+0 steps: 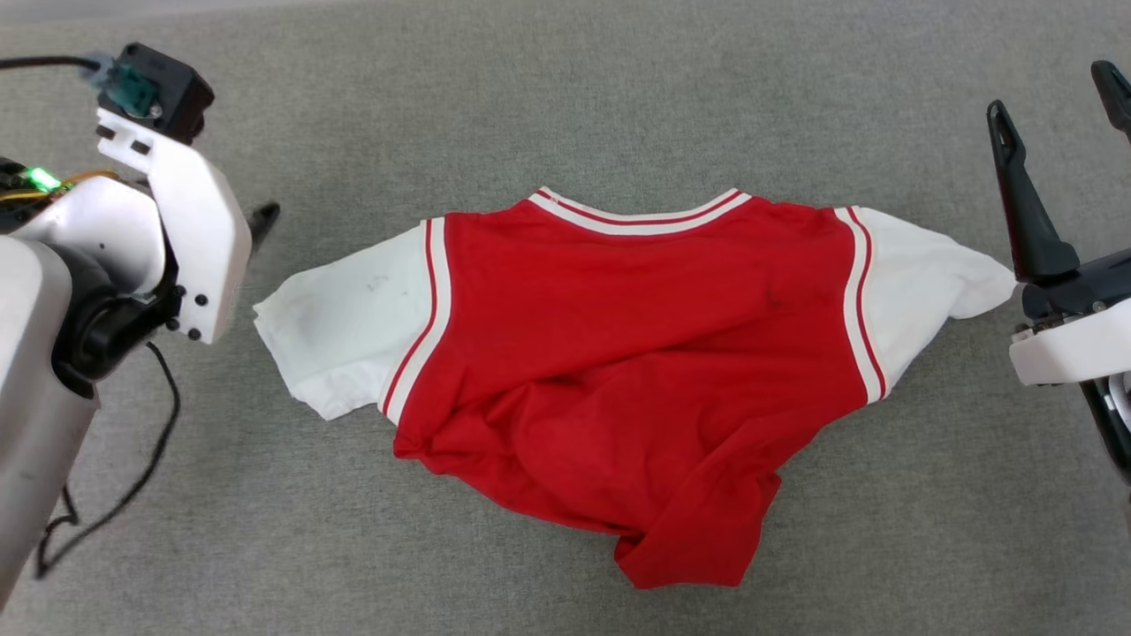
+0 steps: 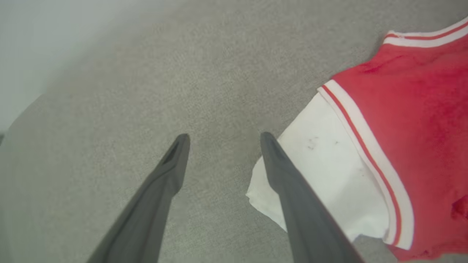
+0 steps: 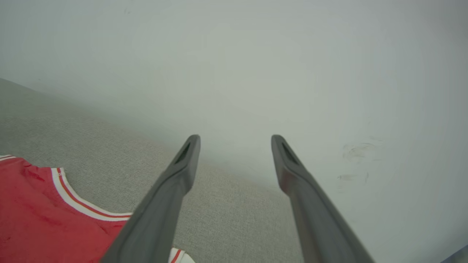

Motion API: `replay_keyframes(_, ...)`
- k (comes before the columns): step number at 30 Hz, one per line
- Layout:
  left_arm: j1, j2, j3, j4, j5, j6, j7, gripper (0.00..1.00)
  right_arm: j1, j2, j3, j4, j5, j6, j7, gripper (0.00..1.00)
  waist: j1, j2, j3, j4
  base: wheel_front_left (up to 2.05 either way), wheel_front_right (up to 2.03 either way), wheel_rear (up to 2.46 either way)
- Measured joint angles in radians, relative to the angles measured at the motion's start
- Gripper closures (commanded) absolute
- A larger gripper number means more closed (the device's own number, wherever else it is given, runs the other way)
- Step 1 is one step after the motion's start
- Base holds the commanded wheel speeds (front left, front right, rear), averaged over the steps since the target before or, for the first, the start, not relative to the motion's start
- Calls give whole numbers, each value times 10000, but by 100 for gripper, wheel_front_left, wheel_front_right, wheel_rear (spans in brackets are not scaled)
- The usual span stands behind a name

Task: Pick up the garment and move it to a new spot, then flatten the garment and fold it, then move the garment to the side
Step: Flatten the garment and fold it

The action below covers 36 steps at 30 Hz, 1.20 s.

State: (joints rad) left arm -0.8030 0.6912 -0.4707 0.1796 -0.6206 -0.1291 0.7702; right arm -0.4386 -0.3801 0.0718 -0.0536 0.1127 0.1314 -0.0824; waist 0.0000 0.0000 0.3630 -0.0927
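Centrally, the garment lies between both grippers: left gripper open beside one white sleeve, right gripper open near the other.

Left gripper & right gripper: long dark tapered fingers, slotted tips. Behind left one: white wrist shell w/ black screws, green LED, black cable.
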Motion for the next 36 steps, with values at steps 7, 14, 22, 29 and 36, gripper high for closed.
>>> replay_keyframes(7,-658,617,-1478,194,-1432,0,2130,0,42,23,174,-299,-38,0,282,0,0,0,483,-182,0,0,0)
replay_keyframes(14,-930,1137,-2610,579,-1870,-2,2761,0,-280,17,464,-67,90,0,268,0,0,0,914,-509,0,0,0)
replay_keyframes(22,-1302,1392,-3423,631,-2203,-2,2510,100,-1081,-594,811,207,460,0,621,0,-1,0,1012,-650,0,0,0)
replay_keyframes(29,-1553,1540,-3923,201,-2520,0,1854,100,-2239,-2196,1559,104,1147,0,2351,0,0,0,729,-443,0,0,0)
replay_keyframes(36,-1961,1904,-4268,-738,-2644,-2,1258,100,-3193,-4738,3871,23,3789,2,6403,0,0,0,533,6,0,0,0)
